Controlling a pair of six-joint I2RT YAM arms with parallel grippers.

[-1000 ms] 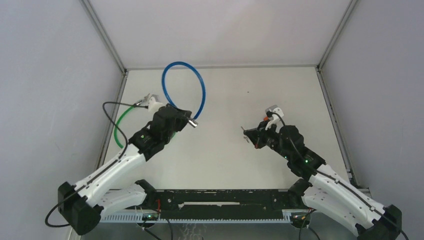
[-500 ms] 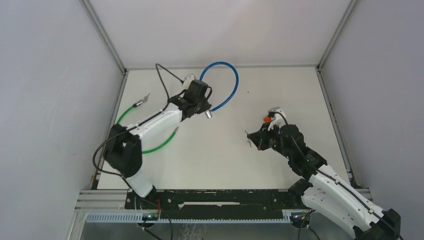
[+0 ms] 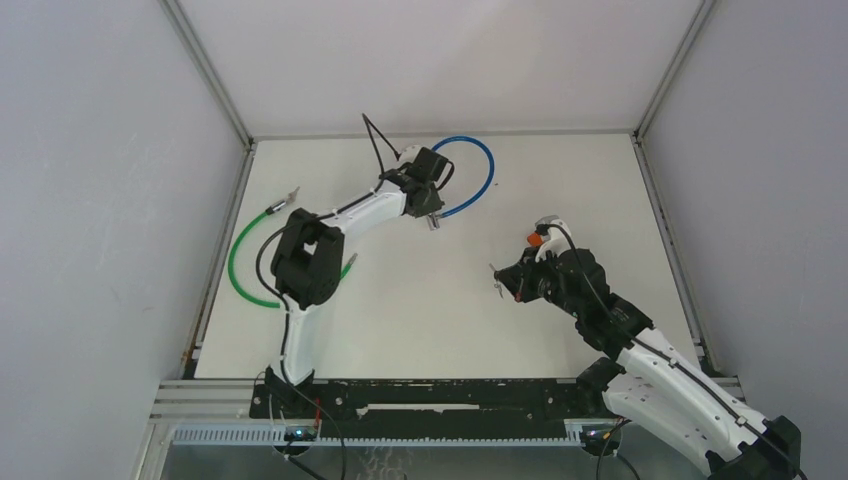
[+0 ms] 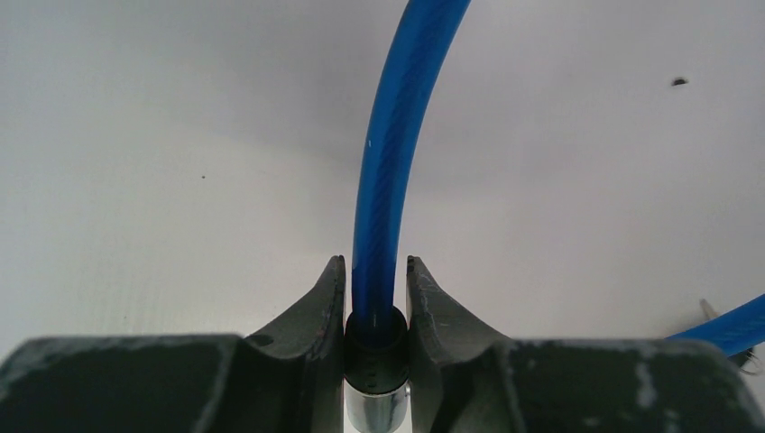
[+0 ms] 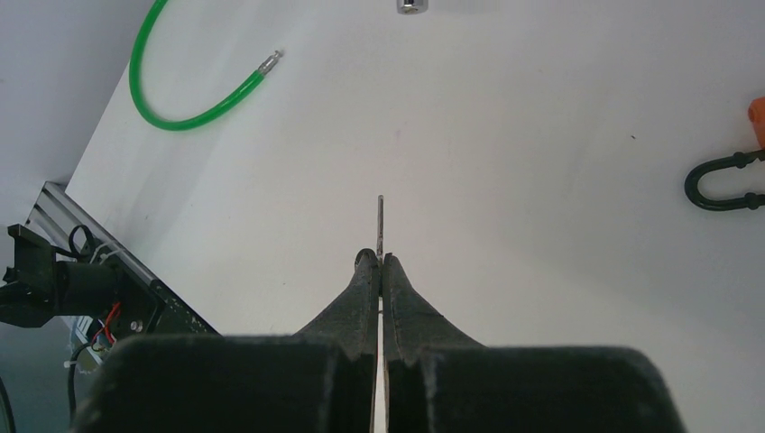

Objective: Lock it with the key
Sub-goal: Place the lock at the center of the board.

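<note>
My left gripper (image 4: 374, 271), upper centre of the overhead view, is partly closed around the blue cable lock (image 4: 386, 153), pinching its black collar (image 4: 374, 336) by the metal end (image 4: 376, 417); my right gripper (image 5: 379, 262), right of centre, is clamped flat on the key (image 5: 380, 221), blade poking out ahead. I reckon the trick now: turn that metal end to face the key, line the blade up, slide in straight before twisting.

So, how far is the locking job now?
Done: the left fingers clamp the blue cable lock near its metal end, and the right fingers pinch the key, blade pointing out. In hand: the approach; lock and key are apart. Left: inserting and turning the key.
</note>
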